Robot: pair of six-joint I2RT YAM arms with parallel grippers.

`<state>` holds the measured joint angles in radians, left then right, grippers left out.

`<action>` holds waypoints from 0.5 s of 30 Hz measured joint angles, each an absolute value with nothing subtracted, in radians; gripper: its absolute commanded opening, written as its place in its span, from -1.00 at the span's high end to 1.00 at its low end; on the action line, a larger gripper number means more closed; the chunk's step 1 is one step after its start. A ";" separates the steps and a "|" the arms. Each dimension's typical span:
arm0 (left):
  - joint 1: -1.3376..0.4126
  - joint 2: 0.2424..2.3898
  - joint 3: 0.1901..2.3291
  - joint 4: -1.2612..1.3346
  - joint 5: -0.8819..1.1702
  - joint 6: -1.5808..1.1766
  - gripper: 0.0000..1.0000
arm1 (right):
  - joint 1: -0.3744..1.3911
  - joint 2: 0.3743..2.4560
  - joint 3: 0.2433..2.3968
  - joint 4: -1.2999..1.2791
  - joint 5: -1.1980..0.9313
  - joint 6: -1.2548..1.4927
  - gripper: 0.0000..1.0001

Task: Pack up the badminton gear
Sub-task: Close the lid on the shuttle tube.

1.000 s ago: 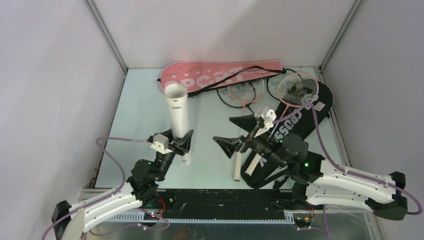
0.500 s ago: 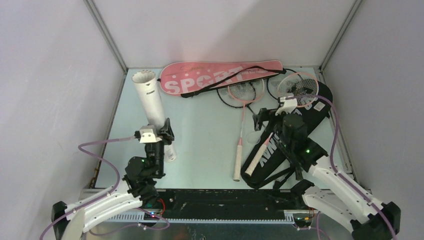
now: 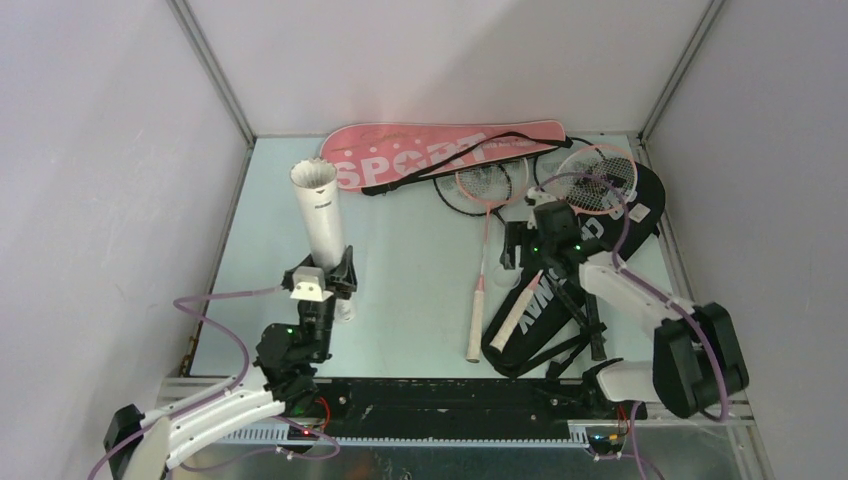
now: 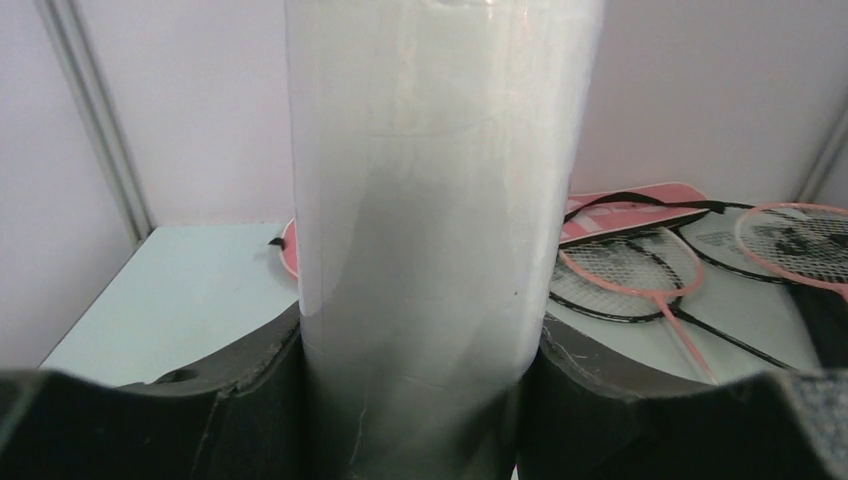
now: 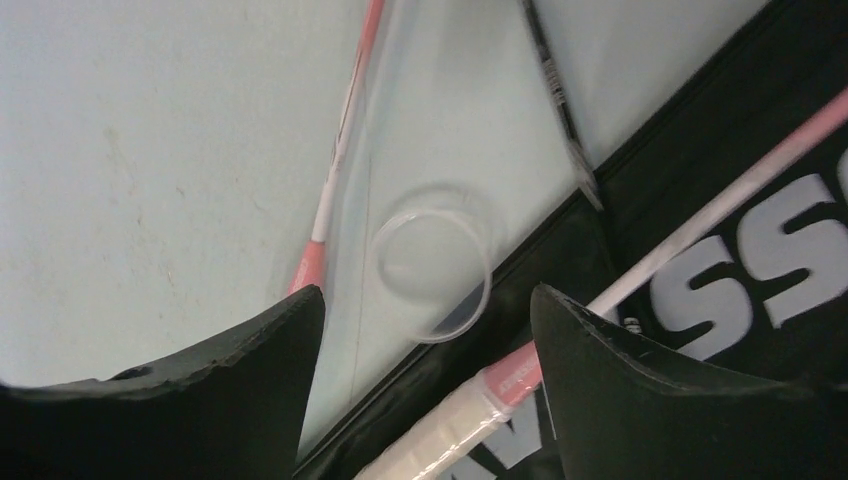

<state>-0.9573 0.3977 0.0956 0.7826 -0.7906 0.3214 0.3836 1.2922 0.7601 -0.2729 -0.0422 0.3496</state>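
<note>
I am seeing a job barely begun: on the tabletop (image 3: pixel 410 290) the pink SPORT bag (image 3: pixel 440 155) and the black CROSSWAY bag (image 5: pixel 770 90) are lying flat, and the rackets (image 3: pixel 486 182) are lying loose outside them, one across the black bag. My left fingers (image 4: pixel 240 400) are clamping the translucent tube (image 3: pixel 323 225) low down, holding it upright near the left side. My right fingers (image 5: pixel 200 400) are hanging apart over the small clear cap (image 5: pixel 432 275), which is lying untouched on the tabletop between them, just beside the black bag's edge.
</note>
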 measured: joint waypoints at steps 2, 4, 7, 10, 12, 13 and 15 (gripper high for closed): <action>-0.957 0.389 0.091 0.780 -0.767 0.321 0.69 | 0.416 1.345 0.796 -0.310 -0.044 0.345 -0.38; -0.957 0.376 0.091 0.768 -0.739 0.317 0.69 | 0.457 1.409 0.847 -0.355 -0.032 0.342 -0.28; -0.957 0.350 0.091 0.739 -0.708 0.311 0.70 | 0.506 1.495 0.906 -0.393 -0.010 0.340 -0.18; -0.957 0.322 0.091 0.703 -0.685 0.300 0.69 | 0.535 1.560 0.934 -0.421 0.014 0.335 -0.11; -0.957 0.301 0.091 0.679 -0.670 0.290 0.70 | 0.545 1.593 0.945 -0.447 0.030 0.324 -0.10; -0.957 0.293 0.091 0.673 -0.665 0.287 0.69 | 0.551 1.606 0.950 -0.456 0.033 0.317 -0.09; -0.957 0.282 0.091 0.661 -0.648 0.285 0.69 | 0.562 1.630 0.962 -0.475 0.039 0.300 -0.08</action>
<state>-0.9573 0.2817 0.0910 0.6605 -0.6483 0.2852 0.5625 1.6302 0.9619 -0.4751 0.0395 0.2996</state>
